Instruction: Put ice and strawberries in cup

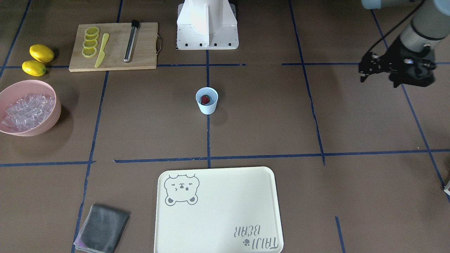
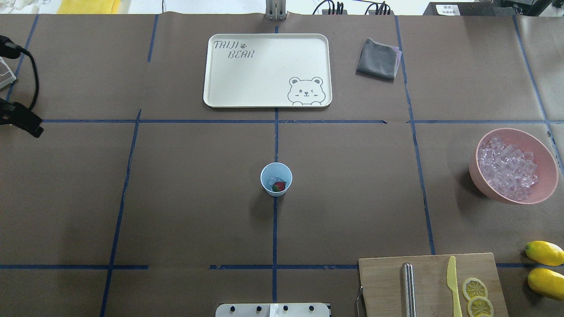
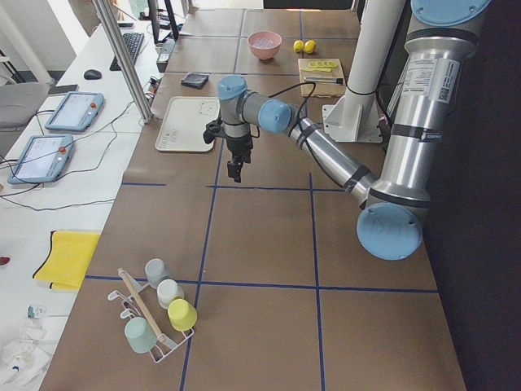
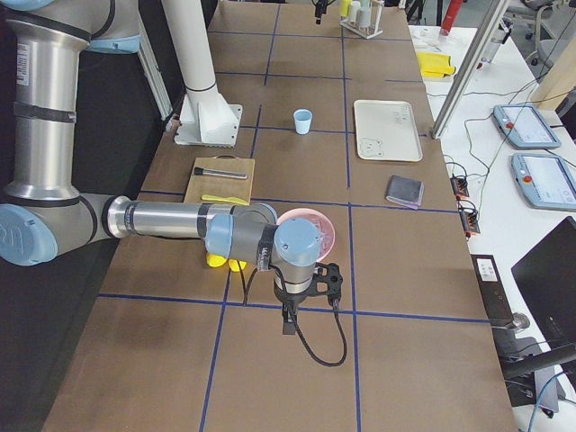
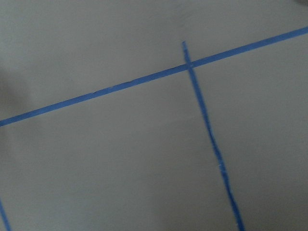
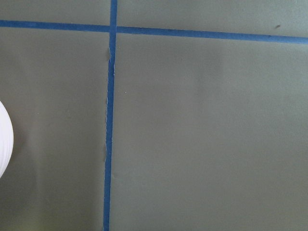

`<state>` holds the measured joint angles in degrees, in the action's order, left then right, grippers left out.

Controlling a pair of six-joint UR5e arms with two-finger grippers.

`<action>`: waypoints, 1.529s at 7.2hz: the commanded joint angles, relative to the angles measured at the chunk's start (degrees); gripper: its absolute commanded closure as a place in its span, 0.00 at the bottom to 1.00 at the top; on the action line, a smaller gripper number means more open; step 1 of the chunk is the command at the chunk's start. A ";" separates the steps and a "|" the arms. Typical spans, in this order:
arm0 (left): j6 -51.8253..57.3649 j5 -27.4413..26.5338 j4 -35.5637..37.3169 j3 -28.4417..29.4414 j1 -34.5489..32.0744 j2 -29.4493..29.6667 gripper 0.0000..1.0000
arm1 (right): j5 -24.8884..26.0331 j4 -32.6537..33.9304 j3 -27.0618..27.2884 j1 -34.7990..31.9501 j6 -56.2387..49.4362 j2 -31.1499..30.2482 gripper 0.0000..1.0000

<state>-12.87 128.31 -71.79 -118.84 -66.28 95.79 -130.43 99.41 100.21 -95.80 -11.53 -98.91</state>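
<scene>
The light blue cup [image 1: 207,102] [image 2: 276,178] stands upright at the table's middle, on a blue tape line. Inside it lies a red strawberry [image 1: 205,99] [image 2: 278,186] beside a few clear ice cubes [image 2: 274,179]. More ice [image 1: 27,111] [image 2: 507,169] fills the pink bowl [image 1: 52,117] [image 2: 480,174]. My left gripper [image 1: 362,72] [image 2: 26,121] [image 3: 234,169] hangs far off to the cup's side with nothing in it; I cannot tell whether it is open or shut. My right gripper [image 4: 288,319] shows only in the exterior right view, beyond the bowl, so I cannot tell its state.
A wooden cutting board [image 1: 140,52] [image 2: 383,281] carries lemon slices [image 1: 90,42], a yellow knife [image 1: 102,50] and a metal rod [image 1: 131,41]. Two lemons [image 1: 38,59] lie next to it. A cream tray [image 1: 218,211] and a grey cloth [image 1: 102,229] sit on the operators' side.
</scene>
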 commanded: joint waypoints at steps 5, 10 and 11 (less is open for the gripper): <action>19.56 8.61 -0.81 11.22 -20.34 -13.96 0.00 | 0.09 -1.49 -0.45 0.00 0.02 -0.05 0.00; 25.25 9.24 -0.98 14.34 -25.92 -13.87 0.00 | 0.00 -2.03 -0.54 0.00 0.02 -0.05 0.00; 24.91 9.16 -1.77 14.51 -25.92 -13.53 0.00 | 0.00 -2.03 -0.54 0.00 0.02 -0.05 0.00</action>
<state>12.20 137.59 -72.91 -104.46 -92.08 82.02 -130.43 97.39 99.67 -95.80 -11.51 -98.93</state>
